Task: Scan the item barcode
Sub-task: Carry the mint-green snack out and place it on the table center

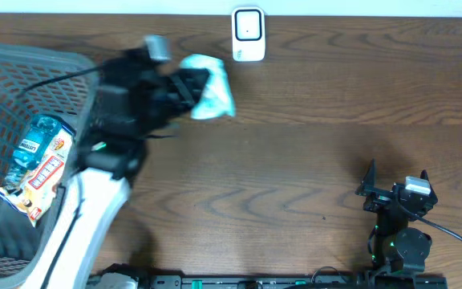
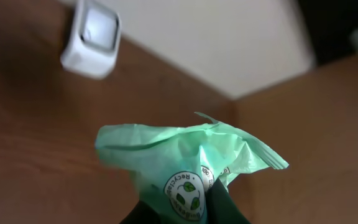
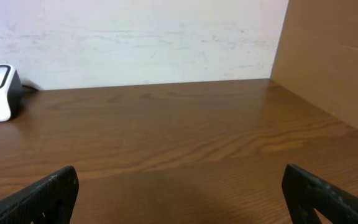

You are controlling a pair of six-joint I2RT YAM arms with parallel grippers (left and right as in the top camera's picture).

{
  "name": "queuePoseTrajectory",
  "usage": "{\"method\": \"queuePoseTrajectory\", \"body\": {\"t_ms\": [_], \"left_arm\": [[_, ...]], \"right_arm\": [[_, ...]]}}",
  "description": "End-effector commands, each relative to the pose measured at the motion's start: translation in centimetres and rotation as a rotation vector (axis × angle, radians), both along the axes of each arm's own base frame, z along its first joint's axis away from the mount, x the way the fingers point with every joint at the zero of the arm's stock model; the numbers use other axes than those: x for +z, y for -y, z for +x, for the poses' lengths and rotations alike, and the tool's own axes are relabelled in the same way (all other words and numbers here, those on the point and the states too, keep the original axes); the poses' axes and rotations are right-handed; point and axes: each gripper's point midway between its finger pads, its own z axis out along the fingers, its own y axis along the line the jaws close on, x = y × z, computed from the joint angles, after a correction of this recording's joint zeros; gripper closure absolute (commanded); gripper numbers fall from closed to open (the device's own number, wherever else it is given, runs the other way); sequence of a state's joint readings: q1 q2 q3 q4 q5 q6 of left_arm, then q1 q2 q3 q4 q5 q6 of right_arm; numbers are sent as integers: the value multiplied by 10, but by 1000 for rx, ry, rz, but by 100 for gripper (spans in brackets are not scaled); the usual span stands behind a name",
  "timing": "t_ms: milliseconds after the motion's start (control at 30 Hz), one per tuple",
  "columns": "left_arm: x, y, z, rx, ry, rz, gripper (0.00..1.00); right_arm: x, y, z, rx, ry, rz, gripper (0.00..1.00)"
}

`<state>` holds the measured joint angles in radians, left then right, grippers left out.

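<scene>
Your left claw point(image 1: 194, 87) is clenched on the green packet point(image 1: 215, 96), held near the scanner point(image 1: 248, 34). The crumpled film could hide the barcode, or slip from that edge pinch. Right claw point(image 1: 395, 181) stands released, empty.

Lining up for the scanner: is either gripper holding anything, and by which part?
The left gripper is shut on the green bag, pinching its end by the recycling logo. The right gripper is open, empty.

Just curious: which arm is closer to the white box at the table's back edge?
Left. The left gripper, clutching a green bag, is beside the box; the right gripper sits far across the table.
</scene>
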<state>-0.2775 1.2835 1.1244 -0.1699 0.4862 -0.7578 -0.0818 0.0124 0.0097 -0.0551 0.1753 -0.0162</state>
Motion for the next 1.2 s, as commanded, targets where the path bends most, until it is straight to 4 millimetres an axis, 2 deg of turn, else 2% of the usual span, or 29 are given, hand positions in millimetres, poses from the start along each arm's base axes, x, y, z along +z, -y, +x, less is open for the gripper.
{"method": "queuePoseTrajectory", "body": {"t_ms": [0, 100, 233, 333, 467, 533, 733, 833, 867, 967, 1100, 1133, 1167], "left_arm": [[-49, 38, 12, -31, -54, 89, 92], [-98, 65, 15, -66, -135, 149, 93], [-170, 87, 14, -94, -257, 242, 93], [-215, 101, 10, -123, -326, 275, 92], [-257, 112, 3, -135, -406, 291, 93], [-264, 113, 3, -121, -429, 281, 92], [-262, 114, 5, -117, -418, 272, 92], [-262, 114, 6, -115, -417, 274, 83], [-262, 114, 5, -115, -418, 274, 74], [-262, 114, 5, -115, -418, 274, 59], [-262, 114, 6, -115, -417, 274, 47], [-262, 114, 6, -115, -417, 274, 32], [-262, 114, 5, -115, -418, 274, 5]], "right_arm": [[-1, 0, 0, 0, -4, -15, 1], [-1, 0, 0, 0, -4, -15, 1], [-1, 0, 0, 0, -4, -15, 1], [-1, 0, 0, 0, -4, -15, 1], [-1, 0, 0, 0, -4, -15, 1], [-1, 0, 0, 0, -4, -15, 1], [-1, 0, 0, 0, -4, -15, 1], [-1, 0, 0, 0, -4, -15, 1], [-1, 0, 0, 0, -4, -15, 1], [-1, 0, 0, 0, -4, -15, 1], [-1, 0, 0, 0, -4, -15, 1], [-1, 0, 0, 0, -4, -15, 1], [-1, 0, 0, 0, -4, -15, 1]]}}
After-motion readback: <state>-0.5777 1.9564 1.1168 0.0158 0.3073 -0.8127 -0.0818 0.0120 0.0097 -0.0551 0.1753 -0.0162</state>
